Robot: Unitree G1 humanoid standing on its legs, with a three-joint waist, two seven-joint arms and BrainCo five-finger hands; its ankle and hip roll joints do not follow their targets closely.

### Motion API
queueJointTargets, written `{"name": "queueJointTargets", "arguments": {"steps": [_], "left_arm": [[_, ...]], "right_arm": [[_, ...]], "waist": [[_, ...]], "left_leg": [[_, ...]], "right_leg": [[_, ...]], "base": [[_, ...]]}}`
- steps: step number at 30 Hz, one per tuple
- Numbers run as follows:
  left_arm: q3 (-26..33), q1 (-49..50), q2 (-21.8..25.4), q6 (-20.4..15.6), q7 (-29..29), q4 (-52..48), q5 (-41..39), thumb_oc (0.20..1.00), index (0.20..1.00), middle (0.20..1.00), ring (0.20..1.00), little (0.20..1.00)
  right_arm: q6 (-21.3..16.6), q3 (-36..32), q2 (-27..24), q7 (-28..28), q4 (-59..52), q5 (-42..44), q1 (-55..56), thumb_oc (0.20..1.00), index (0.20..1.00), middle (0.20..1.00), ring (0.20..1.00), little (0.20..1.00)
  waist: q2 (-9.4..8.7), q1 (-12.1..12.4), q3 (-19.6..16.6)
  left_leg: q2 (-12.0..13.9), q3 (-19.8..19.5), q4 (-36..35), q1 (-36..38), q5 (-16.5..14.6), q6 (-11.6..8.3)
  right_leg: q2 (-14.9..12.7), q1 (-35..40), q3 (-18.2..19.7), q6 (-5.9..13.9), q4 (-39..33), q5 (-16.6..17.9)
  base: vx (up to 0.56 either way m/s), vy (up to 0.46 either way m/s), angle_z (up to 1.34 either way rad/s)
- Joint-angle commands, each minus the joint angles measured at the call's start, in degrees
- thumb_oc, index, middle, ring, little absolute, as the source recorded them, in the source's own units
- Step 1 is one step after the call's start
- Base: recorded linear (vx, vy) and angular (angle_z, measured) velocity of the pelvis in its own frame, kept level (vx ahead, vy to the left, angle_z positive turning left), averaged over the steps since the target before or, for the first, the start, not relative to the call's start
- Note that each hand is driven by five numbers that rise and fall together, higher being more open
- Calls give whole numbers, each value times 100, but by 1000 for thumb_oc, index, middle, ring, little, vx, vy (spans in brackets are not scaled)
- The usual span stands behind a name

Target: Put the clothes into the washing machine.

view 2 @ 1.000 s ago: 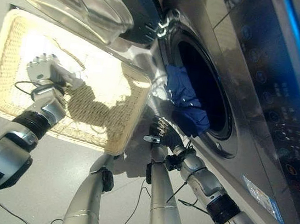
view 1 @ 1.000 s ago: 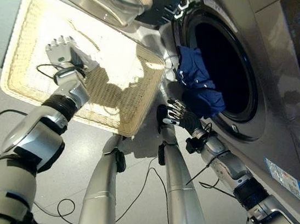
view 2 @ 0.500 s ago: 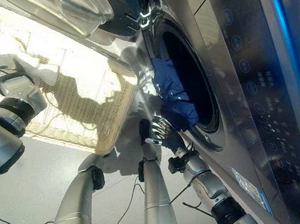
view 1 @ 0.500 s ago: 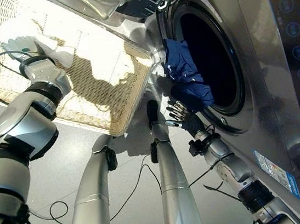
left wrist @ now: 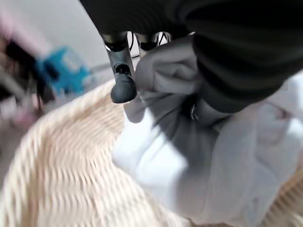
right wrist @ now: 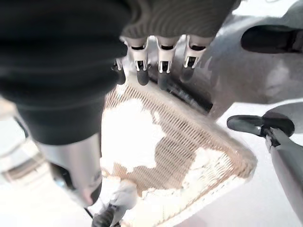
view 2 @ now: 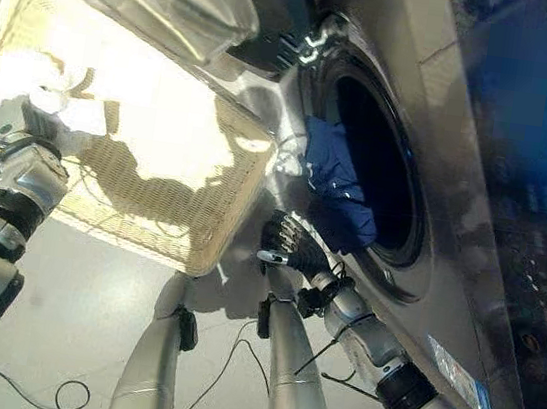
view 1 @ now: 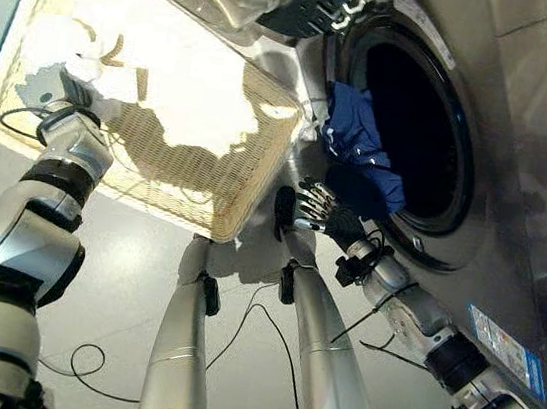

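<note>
Left wrist view: left hand [left wrist: 156,71] now gripping white cloth [left wrist: 189,161] in the basket [view 1: 246,186]; right hand [view 1: 311,208] staying spread below blue garment [view 1: 358,140].

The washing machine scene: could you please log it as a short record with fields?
washing machine: door open
blue garment: draped over the lower rim of the drum opening, part inside, part hanging out
wicker basket: on the floor beside the machine
white cloth: in the basket's far corner
left hand: fingers curled on the white cloth
right hand: open, below the blue garment, holding nothing
</note>
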Motion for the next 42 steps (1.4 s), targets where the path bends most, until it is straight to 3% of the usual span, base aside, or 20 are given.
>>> {"name": "queueJointTargets", "arguments": {"steps": [1,6,8,10,11,13,14,16,20,23,25,26,32,35,42], "left_arm": [[373,877,-473,-755,-26,-361,-1309,200,200,200,200,200],[762,1663,-880,-1681,230,-1300,-1766,200,200,200,200,200],[993,2265,-1145,-2296,305,-1999,-1755,200,200,200,200,200],[1078,2464,-1226,-2421,285,-2259,-1715,200,200,200,200,200],[1225,2920,-1367,-2731,178,-2941,-1656,200,200,200,200,200],[1258,3045,-1394,-2825,92,-3137,-1680,200,200,200,200,200],[1328,3394,-1498,-2980,-116,-3792,-1722,200,200,200,200,200],[1344,3459,-1516,-3019,-171,-3890,-1735,200,200,200,200,200],[1373,4122,-1615,-3498,-1142,-5208,-1937,200,200,200,200,200],[1329,4271,-1622,-3735,-1770,-5542,-2260,200,200,200,200,200],[1311,4300,-1625,-3793,-1938,-5616,-2369,200,200,200,200,200],[1229,4362,-1611,-3890,-2501,-5821,-2722,200,200,200,200,200],[1029,4358,-1544,-3911,-2967,-6101,-2835,200,200,200,200,200],[806,4293,-1398,-3799,-3606,-6299,-3035,200,200,200,200,200],[525,4212,-1186,-3658,-4235,-6415,-3289,200,200,200,200,200]], "right_arm": [[-123,-380,350,-137,-585,-94,351,1000,1000,1000,1000,1000],[-106,-563,543,-227,-659,-154,444,1000,1000,1000,1000,1000],[-101,-651,605,-235,-765,-320,579,1000,1000,1000,1000,1000],[-111,-688,615,-222,-795,-375,641,1000,1000,1000,1000,1000],[-132,-744,680,-224,-801,-548,736,1000,1000,1000,1000,1000],[-153,-759,695,-219,-797,-615,767,1000,1000,1000,1000,1000],[-188,-832,717,-191,-772,-704,800,1000,1000,1000,1000,1000],[-197,-845,719,-178,-765,-728,806,1000,1000,1000,1000,1000],[-205,-1017,747,-94,-732,-1061,770,1000,1000,1000,1000,1000],[-209,-1065,729,-37,-651,-1153,679,1000,1000,1000,1000,1000],[-229,-1075,714,-15,-624,-1165,653,1000,1000,1000,1000,1000],[-231,-1112,693,86,-563,-1029,560,1000,1000,1000,1000,1000],[-193,-1120,725,182,-479,-847,455,1000,1000,1000,1000,1000],[-110,-1015,685,320,-482,-1005,371,1000,1000,1000,1000,1000],[15,-854,491,466,-515,-988,296,1000,1000,1000,1000,1000]], "waist": [[-109,97,-30],[-16,275,-30],[46,400,-30],[64,439,-30],[128,535,-30],[148,563,-30],[199,651,-30],[209,666,-30],[306,867,-30],[338,932,-30],[349,949,-30],[394,990,-30],[443,1030,-30],[480,1033,-30],[505,1008,-30]], "left_leg": [[-448,144,-131,238,-144,46],[-513,9,-186,415,-99,81],[-553,-82,-125,477,-112,107],[-565,-103,-112,502,-120,117],[-596,-156,-91,570,-137,140],[-605,-172,-84,595,-146,149],[-637,-228,-74,661,-160,177],[-643,-237,-72,670,-163,182],[-728,-351,-114,852,-187,248],[-743,-364,-135,925,-193,260],[-746,-364,-138,945,-196,263],[-754,-379,-137,989,-201,279],[-758,-377,-247,1090,-169,297],[-757,-342,-299,1160,-160,306],[-739,-271,-350,1244,-162,311]], "right_leg": [[169,551,-27,518,-871,369],[114,778,-179,517,-825,335],[53,865,-248,523,-762,315],[34,900,-271,523,-754,306],[-4,992,-325,521,-731,274],[-17,1018,-343,520,-716,260],[-53,1103,-385,522,-694,232],[-58,1116,-392,524,-692,228],[-147,1331,-517,551,-763,259],[-183,1424,-564,566,-801,277],[-197,1448,-582,570,-805,280],[-226,1492,-622,579,-788,282],[-241,1572,-651,591,-827,307],[-261,1618,-654,611,-872,348],[-277,1686,-633,634,-932,382]], "base": [[-71,-122,11],[-73,-83,16],[-68,-86,16],[-50,-47,9],[-61,-42,9],[-50,-37,9],[-45,-41,3],[-31,-33,2],[-35,-54,5],[-25,-30,9],[-6,-10,2],[0,0,0],[-5,1,6],[-5,6,2],[-1,9,0]]}}
